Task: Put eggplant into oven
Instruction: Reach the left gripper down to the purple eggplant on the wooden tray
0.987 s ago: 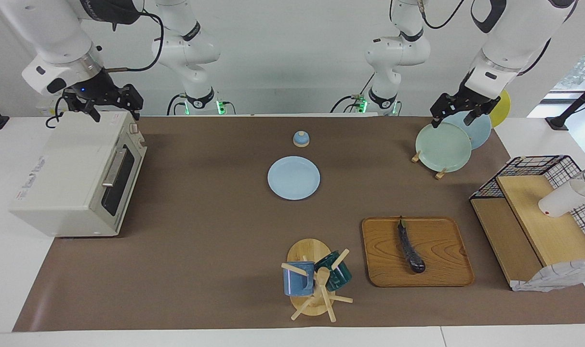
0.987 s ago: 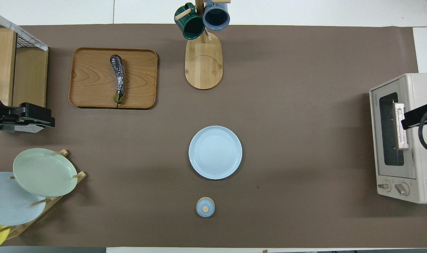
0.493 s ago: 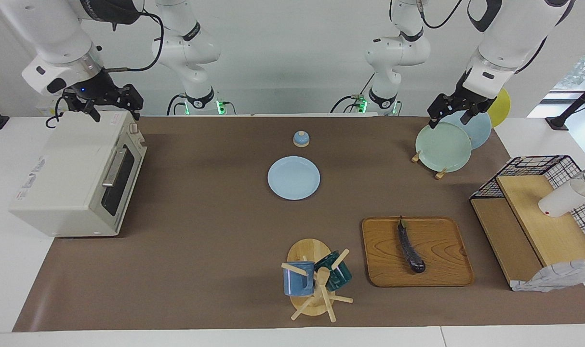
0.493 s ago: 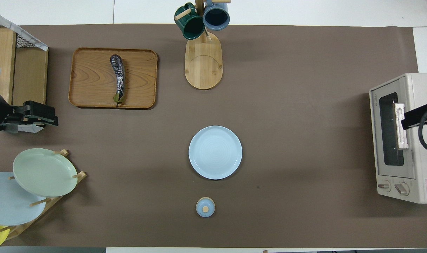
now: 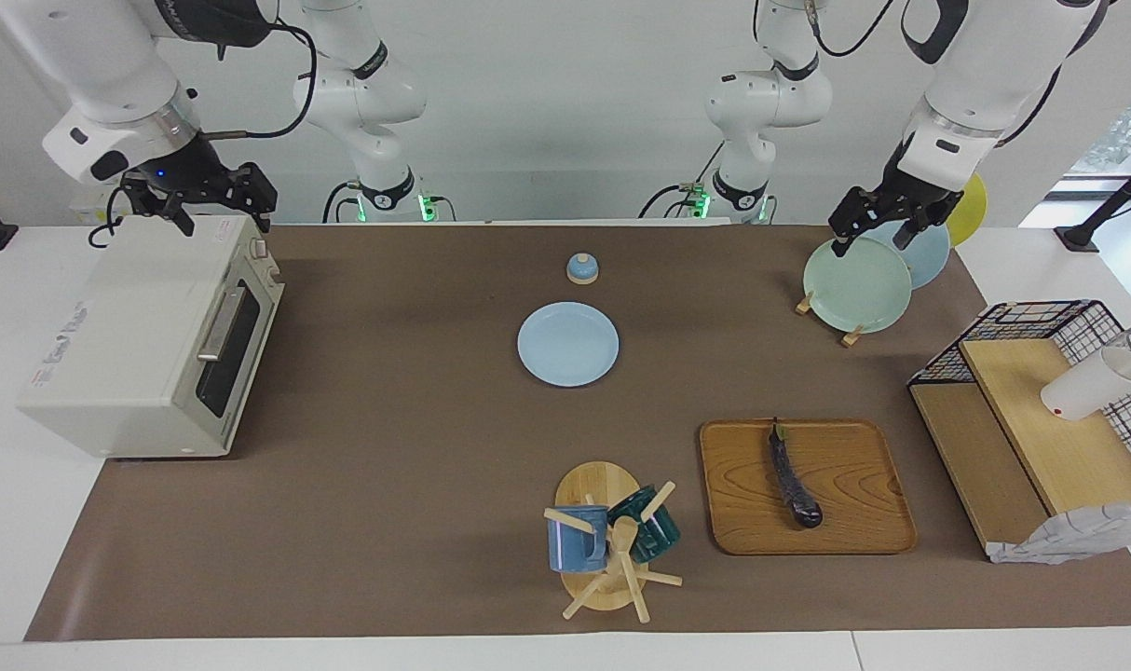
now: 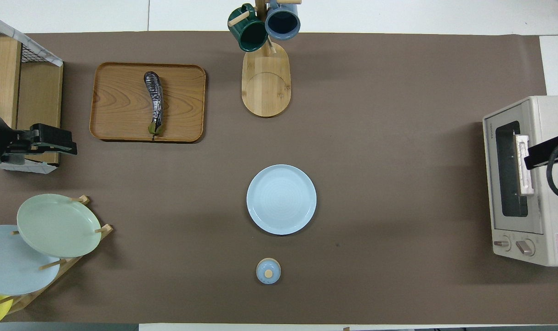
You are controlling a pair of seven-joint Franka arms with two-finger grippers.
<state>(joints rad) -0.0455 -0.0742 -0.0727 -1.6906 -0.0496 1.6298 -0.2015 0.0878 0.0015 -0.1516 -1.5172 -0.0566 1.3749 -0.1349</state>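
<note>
Two arms: both grippers are hanging spread and empty, nothing grasped yet.
Left gripper point(image 5: 885, 223): hovering over the plate rack point(image 5: 850, 334) at the left arm's end of the table, fingers apart; in the overhead view it is sitting just beside the wooden shelf point(image 6: 31, 94).
Right gripper point(image 5: 204, 202): waiting over the top of the oven point(image 5: 146, 335), fingers apart.
Eggplant point(image 5: 793, 476): lying crosswise on the wooden tray point(image 5: 864, 485), farther from the robots than the plate rack, stem tip pointing toward the robots.
Oven door: looking shut, bar handle point(image 6: 523, 164) facing the table centre, well apart from the tray.
Step in hand, my read: left arm is reaching for the eggplant while the right is staged for the door.
Doing it well: coming straight down on the thick mid-body, jaws across the long axis; skin is looking glossy, so I'm expecting slip near the thin stem end.
Door: needs opening before the carry arrives.
Surface: brown mat point(image 5: 388, 447) covering a white table, flat and matte.
Room: light blue plate point(image 5: 567, 343) and small lidded pot point(image 5: 581, 268) are sitting mid-table, mug tree point(image 5: 612, 550) beside the tray; carrying high is clearing them.
</note>
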